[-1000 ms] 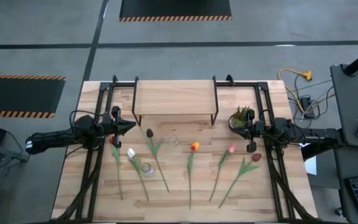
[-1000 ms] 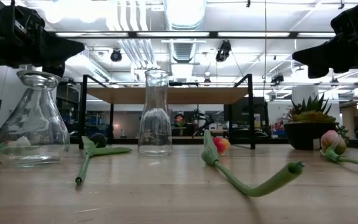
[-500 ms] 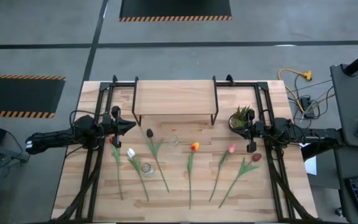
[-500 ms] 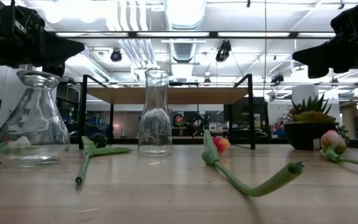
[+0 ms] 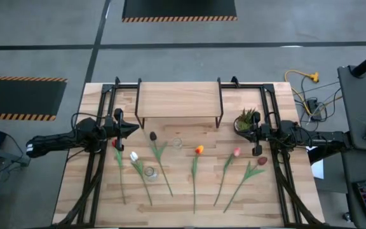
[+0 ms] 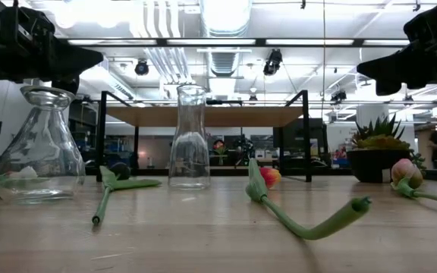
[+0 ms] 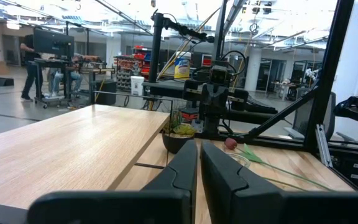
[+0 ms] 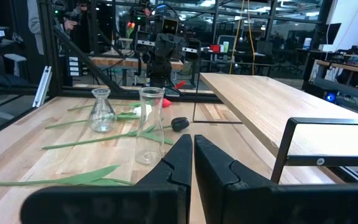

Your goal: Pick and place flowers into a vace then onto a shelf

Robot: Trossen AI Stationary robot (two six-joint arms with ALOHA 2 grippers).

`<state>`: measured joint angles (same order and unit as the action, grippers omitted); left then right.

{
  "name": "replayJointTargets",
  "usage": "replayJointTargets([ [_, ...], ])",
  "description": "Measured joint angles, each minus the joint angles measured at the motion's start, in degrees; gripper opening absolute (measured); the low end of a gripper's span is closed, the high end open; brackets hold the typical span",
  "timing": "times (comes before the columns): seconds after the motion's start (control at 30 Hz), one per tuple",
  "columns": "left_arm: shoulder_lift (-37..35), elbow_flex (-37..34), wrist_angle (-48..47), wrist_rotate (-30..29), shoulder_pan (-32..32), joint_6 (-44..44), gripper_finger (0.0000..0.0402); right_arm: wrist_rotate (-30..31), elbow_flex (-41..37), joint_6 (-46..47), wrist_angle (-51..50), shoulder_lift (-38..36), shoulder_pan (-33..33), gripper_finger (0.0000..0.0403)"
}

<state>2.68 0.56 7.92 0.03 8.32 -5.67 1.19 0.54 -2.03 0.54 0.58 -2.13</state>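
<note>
Several tulips lie flat on the table in front of the shelf [image 5: 178, 100]: red [image 5: 114, 144], white [image 5: 133, 156], dark maroon [image 5: 152, 136], orange-yellow [image 5: 199, 150], pink [image 5: 236, 152] and a darker red one [image 5: 262, 161], stems pointing toward the near edge. A tall clear vase [image 5: 177, 143] and a flask-shaped clear vase [image 5: 150, 172] stand upright among them. My left gripper [image 5: 134, 128] hovers shut above the table by the shelf's left legs. My right gripper [image 5: 251, 131] hovers shut by the potted plant. Both are well above the flowers in the low view.
A small spiky potted plant [image 5: 246, 118] stands right of the shelf, close to my right gripper. Black frame rails run along both table sides [image 5: 94, 172] [image 5: 283, 178]. The shelf's thin black legs [image 6: 307, 136] stand behind the vases.
</note>
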Motion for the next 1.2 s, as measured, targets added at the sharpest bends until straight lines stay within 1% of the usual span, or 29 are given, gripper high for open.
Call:
replayJointTargets([
  [0.33,0.0,0.0,0.0,0.0,0.0,-0.3,0.0004,0.0,0.0,0.4,0.5,0.0,0.0,0.0009],
  [0.47,0.0,0.0,0.0,0.0,0.0,-0.9,0.0004,0.0,0.0,4.0,0.8,0.0,0.0,0.0009],
  [0.63,0.0,0.0,0.0,0.0,0.0,-0.8,0.0004,0.0,0.0,5.4,6.7,0.0,0.0,0.0009],
  [0.77,0.0,0.0,0.0,-0.1,0.0,-0.7,0.0004,0.3,0.0,9.9,13.2,0.0,0.0,0.0012],
  [0.83,0.0,0.0,0.0,-0.5,0.0,-0.7,0.0004,0.4,0.0,10.7,15.2,0.0,0.0,0.0025],
  [0.9,0.0,0.0,0.1,-1.0,0.0,-0.7,0.0004,0.6,0.0,10.6,15.5,0.0,0.0,0.0047],
  [1.07,0.0,0.0,0.2,-1.9,0.0,-0.7,0.0004,5.3,0.0,10.7,16.8,0.0,0.0,0.0127],
  [1.13,0.0,0.0,0.2,-2.2,0.0,-0.6,0.0004,5.6,0.0,13.3,19.3,0.0,0.0,0.0161],
  [1.2,0.0,0.0,0.2,-2.3,0.0,-0.7,0.0004,4.2,0.0,16.3,22.9,0.2,0.0,0.0188],
])
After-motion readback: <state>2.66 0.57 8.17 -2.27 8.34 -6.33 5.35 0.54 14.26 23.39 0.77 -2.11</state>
